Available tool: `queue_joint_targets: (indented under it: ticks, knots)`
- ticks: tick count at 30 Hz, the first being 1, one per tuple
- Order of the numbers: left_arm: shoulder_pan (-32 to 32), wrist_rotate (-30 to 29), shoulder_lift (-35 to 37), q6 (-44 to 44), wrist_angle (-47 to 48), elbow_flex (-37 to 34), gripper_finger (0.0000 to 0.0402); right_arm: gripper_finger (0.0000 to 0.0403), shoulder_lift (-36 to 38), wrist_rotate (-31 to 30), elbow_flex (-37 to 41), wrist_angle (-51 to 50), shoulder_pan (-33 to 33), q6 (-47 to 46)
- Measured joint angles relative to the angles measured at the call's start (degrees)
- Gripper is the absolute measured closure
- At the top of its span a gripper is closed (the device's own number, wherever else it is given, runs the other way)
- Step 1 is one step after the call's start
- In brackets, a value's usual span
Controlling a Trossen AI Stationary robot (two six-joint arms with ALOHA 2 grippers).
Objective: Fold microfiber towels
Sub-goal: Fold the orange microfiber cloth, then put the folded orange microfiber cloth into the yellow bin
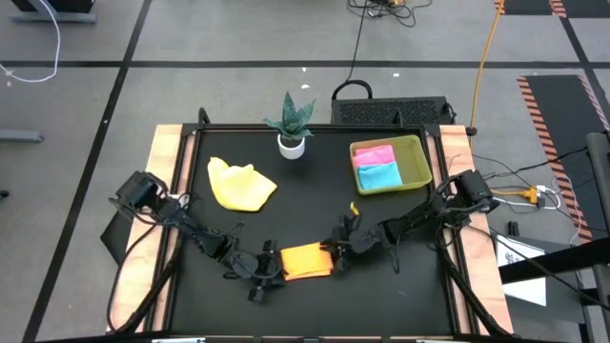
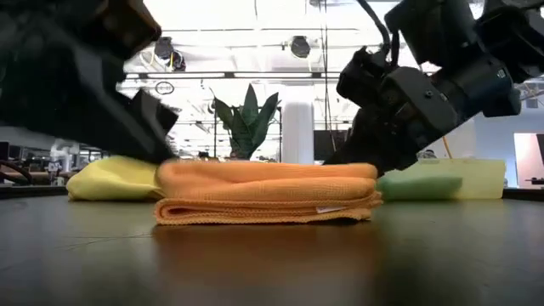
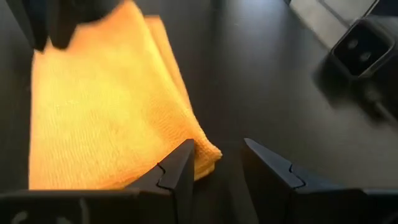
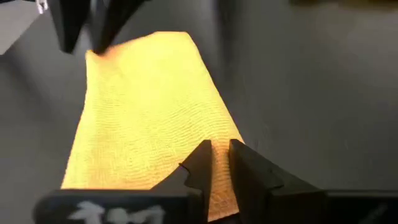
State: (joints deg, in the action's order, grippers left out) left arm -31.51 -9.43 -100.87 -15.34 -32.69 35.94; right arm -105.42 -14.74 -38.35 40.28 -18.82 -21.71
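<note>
Low view showed you the orange towel [image 2: 266,193] folded flat on the tabletop [image 2: 272,263], soft, light, layers prone to slip; left gripper [image 3: 219,163] stood spread off one corner, right gripper [image 4: 219,163] nearly pressed together over the opposite edge, so pinch all layers there.

Lab or workshop: taped concrete floor [image 1: 114,57], loose cables [image 1: 357,38].

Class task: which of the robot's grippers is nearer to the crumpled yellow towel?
Left. The left gripper sits just below the yellow towel, at the orange towel's left edge; the right gripper works its far edge.
</note>
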Motion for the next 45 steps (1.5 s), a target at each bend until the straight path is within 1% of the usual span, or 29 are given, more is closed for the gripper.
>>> queue_joint_targets:
  ticks: [3, 5, 8, 12, 15, 18, 21, 24, 30, 45]
  knots:
    - [0.0, -0.15, 2.42, -0.23, -0.79, 0.02, 0.0268, 0.0368, 0.99, 0.0, 0.44, 1.2, -0.71, 1.85]
    - [-0.02, -1.13, 4.0, -0.01, -1.05, 0.04, 0.0268, 0.0376, 3.01, 0.01, 0.44, 1.38, -1.35, 3.38]
    - [0.12, -3.37, 6.37, 2.07, -1.3, 0.06, 0.0268, 0.0385, 6.5, -0.04, 0.42, 1.46, -2.32, 4.72]
    - [1.58, -7.02, 6.39, 3.25, -0.31, 0.04, 0.0268, 0.0395, 9.66, -0.25, 0.38, 1.87, -3.0, 4.83]
    - [3.49, -7.4, 5.39, 2.04, 1.28, 0.1, 0.0268, 0.0402, 9.02, -0.22, 0.38, 1.32, -3.01, 4.82]
    - [4.83, -7.67, 4.07, 0.04, 3.5, -0.04, 0.0268, 0.0401, 6.64, -0.2, 0.38, 1.2, -2.66, 5.08]
    - [5.29, -7.68, 3.68, -0.23, 3.76, 0.0, 0.0268, 0.0399, 5.06, -0.22, 0.4, 0.51, -2.36, 9.54]
    - [5.19, -7.67, 3.68, -0.08, 3.56, 0.0, 0.0268, 0.0399, 4.95, -0.2, 0.63, 0.54, -2.37, 12.06]
    - [4.7, -7.67, 3.69, 1.12, 2.1, 0.02, 0.0268, 0.0399, 5.02, -0.2, 1.03, 1.52, -2.39, 12.35]
    - [4.75, -7.68, 3.68, 0.15, 1.34, 0.02, 0.0268, 0.0399, 4.97, -0.15, 1.03, 1.52, -2.39, 12.35]
